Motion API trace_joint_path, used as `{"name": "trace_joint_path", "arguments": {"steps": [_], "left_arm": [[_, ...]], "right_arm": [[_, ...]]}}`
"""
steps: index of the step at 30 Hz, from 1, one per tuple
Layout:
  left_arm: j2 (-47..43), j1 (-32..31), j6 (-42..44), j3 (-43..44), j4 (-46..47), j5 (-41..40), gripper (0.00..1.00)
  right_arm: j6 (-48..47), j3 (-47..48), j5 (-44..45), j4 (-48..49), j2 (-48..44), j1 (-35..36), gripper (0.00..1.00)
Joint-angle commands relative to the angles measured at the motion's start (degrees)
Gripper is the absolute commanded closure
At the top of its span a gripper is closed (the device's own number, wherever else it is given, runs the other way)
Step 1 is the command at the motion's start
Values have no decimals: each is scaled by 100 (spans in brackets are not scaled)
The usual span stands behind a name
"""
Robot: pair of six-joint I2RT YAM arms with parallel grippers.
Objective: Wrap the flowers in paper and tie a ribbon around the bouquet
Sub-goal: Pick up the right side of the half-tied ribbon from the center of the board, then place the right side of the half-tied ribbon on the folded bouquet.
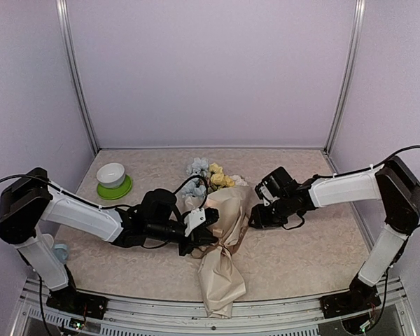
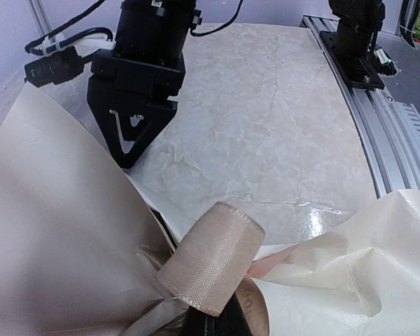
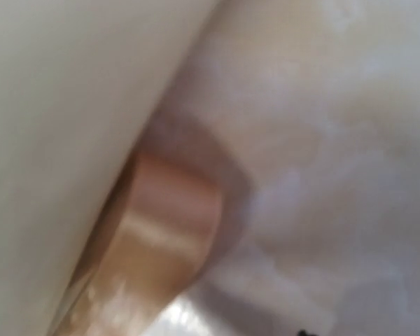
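Observation:
The bouquet (image 1: 222, 231) lies in the middle of the table as a beige paper (image 1: 220, 280) cone, its narrow end toward the near edge. Pale blue and yellow flowers (image 1: 208, 172) stick out at the far end. My left gripper (image 1: 211, 234) is at the cone's waist on its left side, shut on a loop of the tan ribbon (image 2: 211, 260) that rises from its black jaws (image 2: 210, 325). My right gripper (image 1: 255, 214) is against the cone's right side, its black fingers (image 2: 129, 143) pointing down at the paper's edge. The blurred right wrist view shows only ribbon (image 3: 161, 231), paper and the table top, not its jaws.
A white bowl on a green plate (image 1: 114, 184) stands at the far left. A pale blue object (image 1: 60, 250) lies by the left arm's base. The aluminium rail (image 2: 399, 140) and the right arm's base (image 2: 357, 42) run along the near edge.

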Motion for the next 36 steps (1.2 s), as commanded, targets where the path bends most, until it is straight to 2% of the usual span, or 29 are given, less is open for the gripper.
{"name": "trace_joint_path", "arguments": {"steps": [1,5,8,12,15,19,24,26,28,33,36], "left_arm": [[-175,-22,-62,-73,180,-58,100],[-116,-28,-48,-66,179,-61,100],[-132,-30,-62,-65,164,-55,100],[-200,-30,-29,-73,125,-74,100],[-218,-30,-25,-73,101,-98,100],[-258,-39,-39,-82,112,-129,100],[-284,-121,67,-130,117,-386,100],[-327,-308,271,-201,135,-846,100],[-362,-490,525,-274,159,-1127,100],[-356,-581,484,-294,133,-1154,100],[-437,-629,440,-428,312,-1248,100]], "right_arm": [[308,314,92,20,284,-33,50],[413,312,-201,437,602,-33,51],[435,306,-609,819,806,-17,57],[491,161,-910,1122,767,-9,76],[488,122,-858,1106,655,-22,100],[390,53,-484,564,216,-41,100],[-330,-132,-258,-539,-888,35,100],[-793,-161,-364,-879,-1375,185,100],[-1173,-145,-933,-997,-1865,383,100],[-1311,-161,-2972,103,-2766,846,100],[-880,-81,-3150,1294,-2728,916,100]]}}
